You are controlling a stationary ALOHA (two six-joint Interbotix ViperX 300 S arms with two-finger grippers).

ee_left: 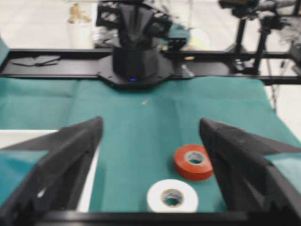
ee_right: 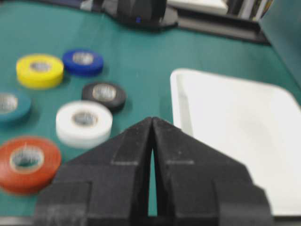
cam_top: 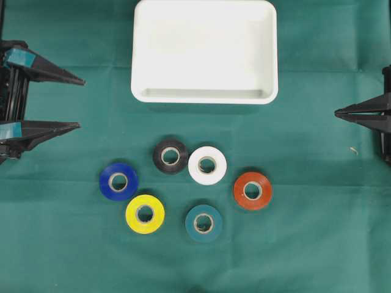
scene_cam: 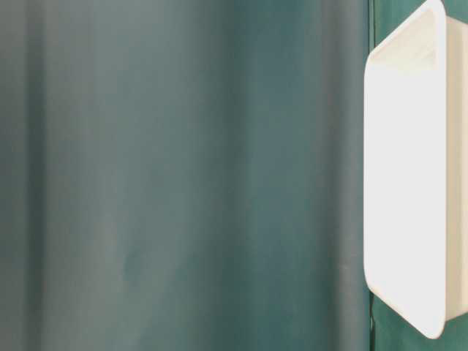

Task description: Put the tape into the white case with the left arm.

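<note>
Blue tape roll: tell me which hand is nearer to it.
Left. The left hand sits up-left of the blue tape roll; the right hand is across the table.

My tool (ee_right: 151,141): black, fingers pressed together, tips meeting. White case (ee_right: 244,122): on the green surface (ee_right: 141,52), right of my tool. Tape rolls, left: yellow (ee_right: 40,70), blue (ee_right: 83,61), black (ee_right: 104,95), white (ee_right: 84,123), teal (ee_right: 11,106), orange (ee_right: 27,164).
</note>
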